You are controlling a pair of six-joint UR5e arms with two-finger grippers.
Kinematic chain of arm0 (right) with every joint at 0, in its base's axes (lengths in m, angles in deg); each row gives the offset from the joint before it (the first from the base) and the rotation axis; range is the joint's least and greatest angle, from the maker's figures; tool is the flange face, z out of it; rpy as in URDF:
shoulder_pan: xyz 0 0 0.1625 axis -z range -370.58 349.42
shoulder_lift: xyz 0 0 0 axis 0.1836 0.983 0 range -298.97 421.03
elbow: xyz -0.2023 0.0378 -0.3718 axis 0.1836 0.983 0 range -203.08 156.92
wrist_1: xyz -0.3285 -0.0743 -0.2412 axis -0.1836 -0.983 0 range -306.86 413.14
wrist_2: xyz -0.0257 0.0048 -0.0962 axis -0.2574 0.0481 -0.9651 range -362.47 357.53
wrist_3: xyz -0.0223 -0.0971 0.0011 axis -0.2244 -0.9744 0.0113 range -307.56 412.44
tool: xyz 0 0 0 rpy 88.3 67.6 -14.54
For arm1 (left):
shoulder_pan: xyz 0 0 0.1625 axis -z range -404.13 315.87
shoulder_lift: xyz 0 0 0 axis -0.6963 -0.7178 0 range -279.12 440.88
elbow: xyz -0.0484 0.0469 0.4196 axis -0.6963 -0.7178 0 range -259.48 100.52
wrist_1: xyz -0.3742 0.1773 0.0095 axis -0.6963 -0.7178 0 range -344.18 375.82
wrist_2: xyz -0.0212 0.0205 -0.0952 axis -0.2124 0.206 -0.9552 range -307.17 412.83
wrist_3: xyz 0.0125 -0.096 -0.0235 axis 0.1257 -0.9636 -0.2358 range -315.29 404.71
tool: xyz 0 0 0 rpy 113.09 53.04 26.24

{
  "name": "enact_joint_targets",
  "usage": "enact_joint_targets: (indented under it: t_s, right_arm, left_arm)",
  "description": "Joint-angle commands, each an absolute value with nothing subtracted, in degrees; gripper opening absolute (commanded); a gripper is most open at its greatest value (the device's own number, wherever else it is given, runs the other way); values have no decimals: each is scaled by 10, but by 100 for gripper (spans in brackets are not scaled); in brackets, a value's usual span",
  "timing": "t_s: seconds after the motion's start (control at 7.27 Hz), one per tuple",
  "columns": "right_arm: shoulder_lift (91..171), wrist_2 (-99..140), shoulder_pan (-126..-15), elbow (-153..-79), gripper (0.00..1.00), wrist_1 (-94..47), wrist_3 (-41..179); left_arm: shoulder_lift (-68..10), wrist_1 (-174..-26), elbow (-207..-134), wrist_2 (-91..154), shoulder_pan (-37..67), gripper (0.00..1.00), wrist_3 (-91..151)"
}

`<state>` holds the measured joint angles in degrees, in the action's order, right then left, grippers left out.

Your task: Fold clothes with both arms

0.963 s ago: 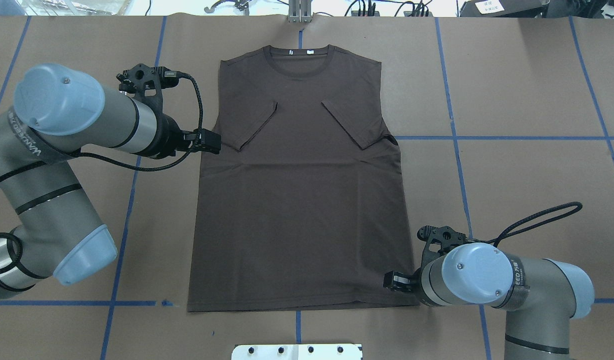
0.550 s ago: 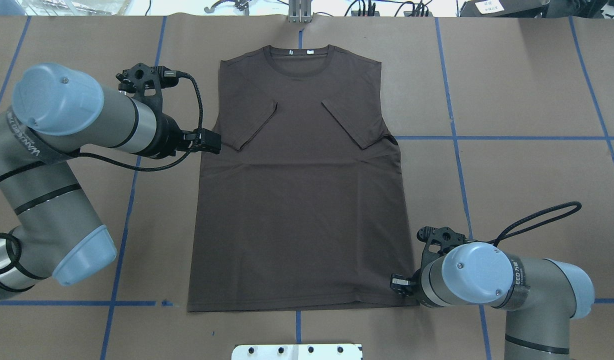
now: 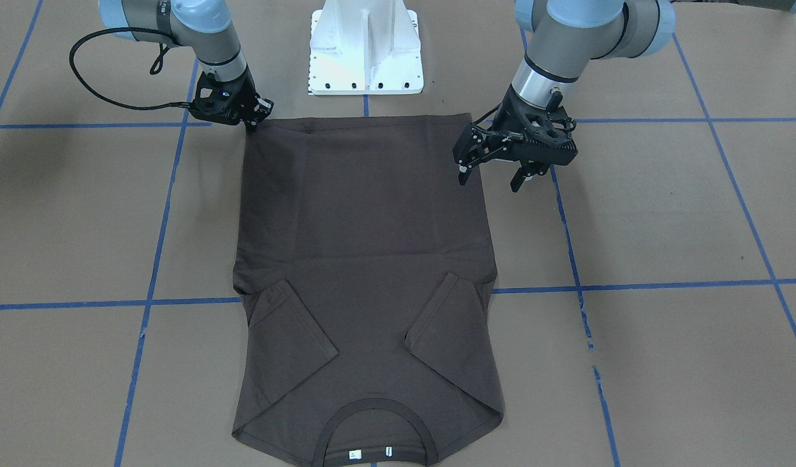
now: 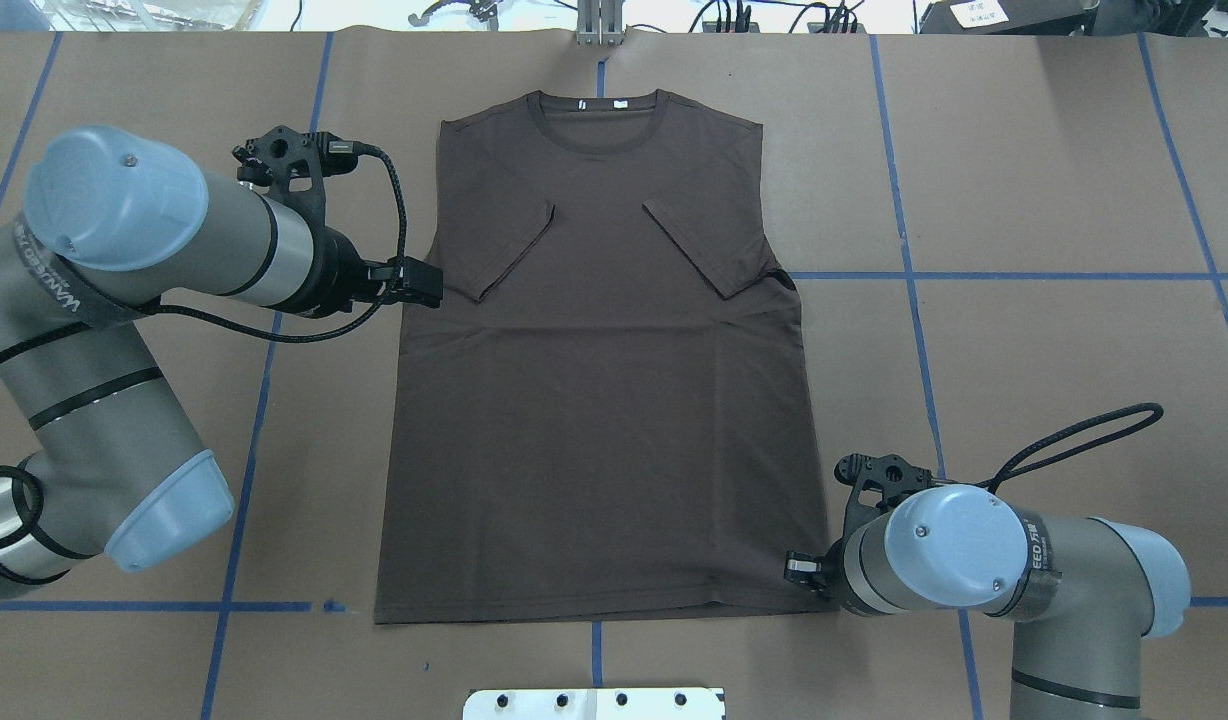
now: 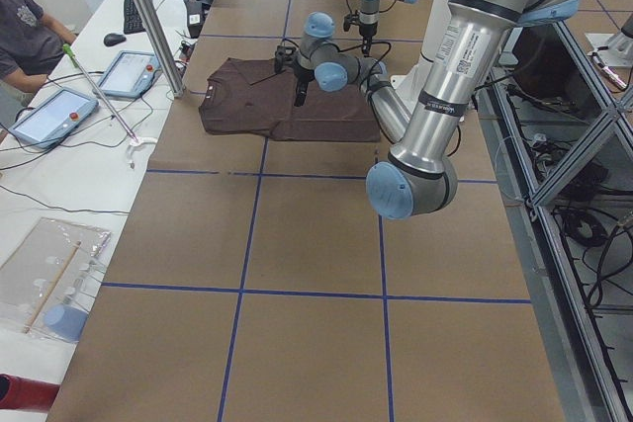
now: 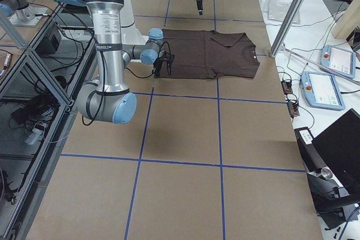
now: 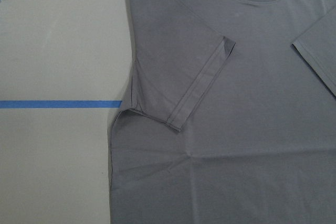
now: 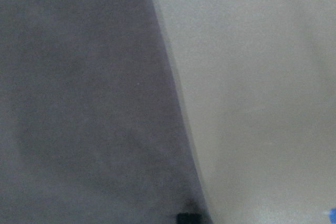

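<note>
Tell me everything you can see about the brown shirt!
The dark brown T-shirt lies flat on the brown table, its ribbed round collar at the far end from the robot, with two small white tags inside. Both short sleeves are folded in over the chest. It looks like soft knit cloth. The right tool sits at one hem corner and seems to touch it.

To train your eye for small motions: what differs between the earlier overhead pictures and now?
The right gripper closed its jaws, at the T-shirt's hem corner; whether it grips the cloth cannot be told. The left gripper, jaws open at the opposite side edge, and the T-shirt stayed put.
</note>
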<state>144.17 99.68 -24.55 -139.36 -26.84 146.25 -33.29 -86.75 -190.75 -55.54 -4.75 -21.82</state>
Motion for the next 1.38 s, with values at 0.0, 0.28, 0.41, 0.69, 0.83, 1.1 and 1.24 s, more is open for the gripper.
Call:
enact_joint_targets:
  t_s: [0.0,0.28,0.41,0.69,0.83,1.1,1.24]
  right_arm:
    - [1444,998,-247,-1399,0,-268,1460]
    - [1450,1034,-258,-1434,0,-269,1461]
    - [1450,1034,-260,-1433,0,-269,1461]
    - [1451,1026,-257,-1411,96,-268,1462]
    - [1451,1025,-257,-1409,100,-268,1463]
    - [1498,985,-257,-1411,100,-183,1473]
    - [1522,984,-257,-1411,100,-148,1475]
  left_arm:
    - [-333,-868,-1908,-555,-48,100,-218]
    - [-333,-868,-1908,-555,-48,100,-218]
    - [-333,-868,-1908,-555,-48,100,-218]
    - [-333,-868,-1908,-554,-48,100,-219]
    - [-333,-868,-1908,-554,-52,100,-220]
    - [-339,-868,-1908,-554,-52,100,-222]
    - [-339,-868,-1908,-554,-52,100,-222]
